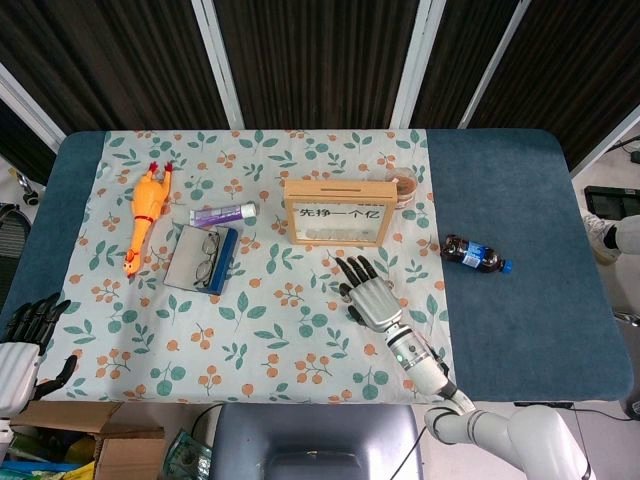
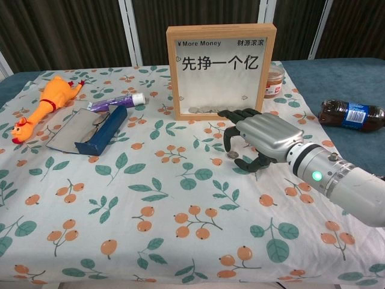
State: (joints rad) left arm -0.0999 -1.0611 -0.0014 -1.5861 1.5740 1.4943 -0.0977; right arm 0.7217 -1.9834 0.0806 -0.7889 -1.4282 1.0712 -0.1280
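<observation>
A wooden money box (image 1: 334,212) (image 2: 219,71) with a clear front and several coins inside stands upright on the floral cloth. Just in front of it my right hand (image 1: 365,290) (image 2: 258,138) hovers palm down, fingers apart and curved toward the cloth, holding nothing. In the chest view a loose coin (image 2: 232,155) lies on the cloth right below its fingertips; whether they touch it I cannot tell. My left hand (image 1: 25,335) hangs off the table's near left corner with its fingers apart and nothing in it.
An orange rubber chicken (image 1: 145,215), a purple tube (image 1: 223,213) and a blue case holding glasses (image 1: 202,258) lie at the left. A small jar (image 1: 404,187) stands behind the box. A cola bottle (image 1: 475,255) lies on the bare blue table (image 1: 520,200) at the right.
</observation>
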